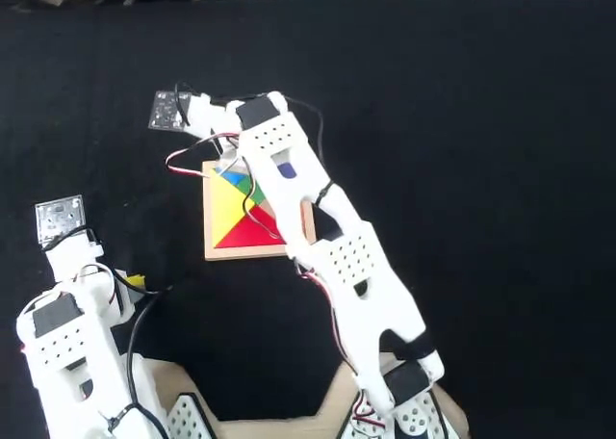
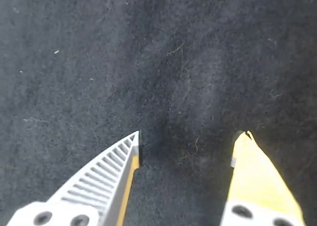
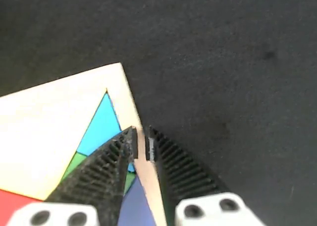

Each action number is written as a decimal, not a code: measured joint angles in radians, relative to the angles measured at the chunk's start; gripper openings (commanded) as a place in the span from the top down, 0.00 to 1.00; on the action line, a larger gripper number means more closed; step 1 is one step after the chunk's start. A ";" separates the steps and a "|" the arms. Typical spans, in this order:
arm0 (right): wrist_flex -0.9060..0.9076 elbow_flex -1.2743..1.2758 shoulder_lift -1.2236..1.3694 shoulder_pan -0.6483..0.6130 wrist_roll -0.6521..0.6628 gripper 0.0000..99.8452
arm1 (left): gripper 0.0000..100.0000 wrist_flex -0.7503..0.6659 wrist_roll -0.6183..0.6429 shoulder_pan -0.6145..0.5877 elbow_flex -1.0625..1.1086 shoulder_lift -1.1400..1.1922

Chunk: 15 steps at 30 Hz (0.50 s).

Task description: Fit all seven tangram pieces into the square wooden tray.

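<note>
The square wooden tray lies left of the table's middle. In it show a yellow piece, a red piece, a light blue piece and a green piece; my right arm hides the rest. My right gripper hangs over the tray's far left corner, its fingertips a sliver apart astride the wooden rim, holding nothing. Beside it lie a light blue triangle, a green piece and a dark blue piece. My left gripper stands open over bare black cloth, near the table's front left.
Black cloth covers the whole table, with wide free room right of and behind the tray. My right arm slants across the tray's right half. The arm bases stand at the front edge.
</note>
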 measured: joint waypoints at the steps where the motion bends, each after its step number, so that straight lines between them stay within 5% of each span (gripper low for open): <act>1: 0.009 -0.002 0.002 0.000 0.000 0.95 | 0.70 0.000 0.000 0.000 0.000 0.000; 15: 0.396 -0.540 -0.011 0.071 -0.040 0.99 | 0.70 -0.005 0.000 0.003 0.000 0.000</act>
